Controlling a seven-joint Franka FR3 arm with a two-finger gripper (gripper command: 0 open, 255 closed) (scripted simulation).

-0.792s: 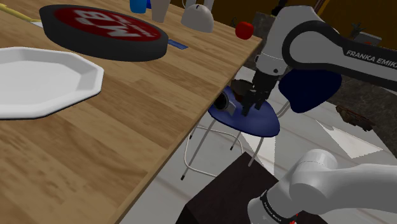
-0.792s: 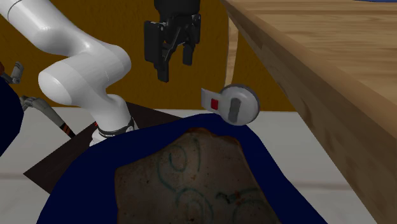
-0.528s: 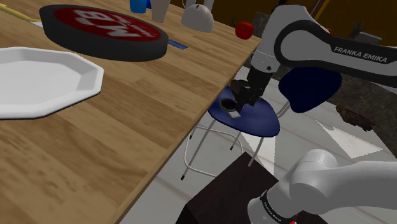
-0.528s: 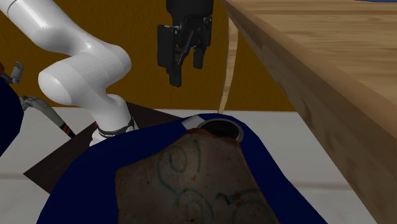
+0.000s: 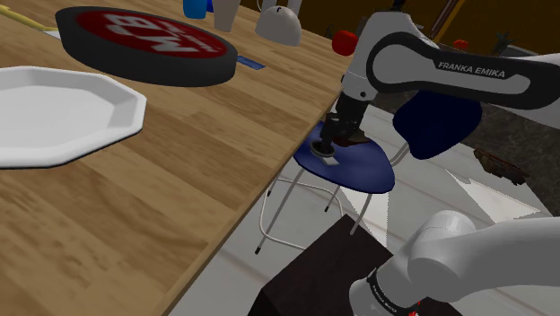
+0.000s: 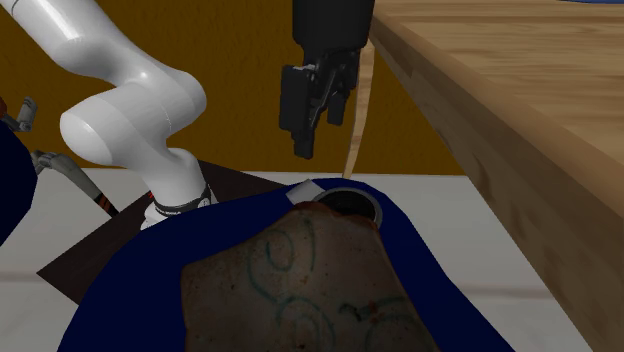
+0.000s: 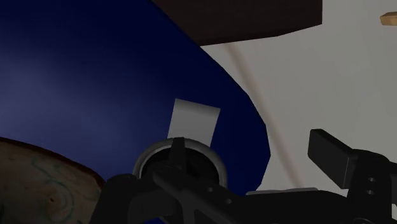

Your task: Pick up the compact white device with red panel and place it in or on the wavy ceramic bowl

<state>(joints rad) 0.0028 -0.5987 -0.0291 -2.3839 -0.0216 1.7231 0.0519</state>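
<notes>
Second exterior view: the hand (image 6: 318, 135) hangs spread and empty just above the device (image 6: 345, 203). The device lies at the far edge of the blue chair seat (image 6: 130, 290), beside the table (image 6: 520, 120). The hand is likely lined up to grasp it.

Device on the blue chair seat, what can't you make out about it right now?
- Red panel: not seen; in the second exterior view the device lies with a dark hollow upward.
- Shoulder view: the open gripper hangs in front, covering most of it.
- Wrist view: the gripper's own body hides its near half.
</notes>
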